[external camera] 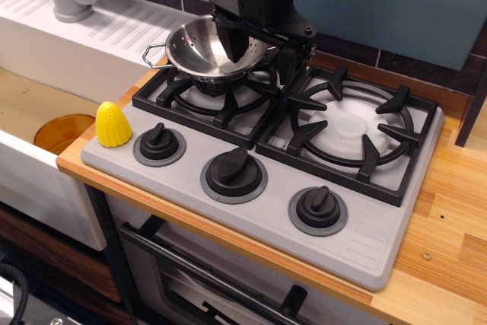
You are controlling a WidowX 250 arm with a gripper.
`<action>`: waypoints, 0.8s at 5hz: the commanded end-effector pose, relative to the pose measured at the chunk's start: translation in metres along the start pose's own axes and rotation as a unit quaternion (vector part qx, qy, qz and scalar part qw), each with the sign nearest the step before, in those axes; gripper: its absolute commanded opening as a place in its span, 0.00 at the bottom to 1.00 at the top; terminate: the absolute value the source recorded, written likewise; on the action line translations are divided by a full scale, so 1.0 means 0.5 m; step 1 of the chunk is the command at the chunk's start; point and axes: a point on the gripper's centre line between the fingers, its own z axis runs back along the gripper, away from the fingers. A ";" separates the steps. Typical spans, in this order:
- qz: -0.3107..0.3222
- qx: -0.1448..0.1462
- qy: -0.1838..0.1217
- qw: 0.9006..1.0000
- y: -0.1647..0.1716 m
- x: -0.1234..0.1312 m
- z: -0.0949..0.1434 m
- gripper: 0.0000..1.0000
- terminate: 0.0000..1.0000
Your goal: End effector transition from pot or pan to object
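Gripper [245, 45] positioned at pot [204, 52] rim, far-left burner; finger state cannot be told. Corn [112, 124] seen upright at stove's front-left corner. Lift advised before traverse; 1 knob to be avoided.

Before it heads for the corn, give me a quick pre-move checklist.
1. Colander seated on the left burner: ok, upright on the grate.
2. Gripper free of the colander: cannot tell, it sits at the right rim and the jaws are hidden.
3. Corn in place: ok, upright at the stove's front-left corner.
4. Path to corn: ok; only the left knob stands close, right of the corn.
5. Drop risk: not ok, corn is near the counter edge, orange dish below.
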 end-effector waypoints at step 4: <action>0.016 0.016 0.017 1.000 -0.003 0.002 0.078 1.00 0.00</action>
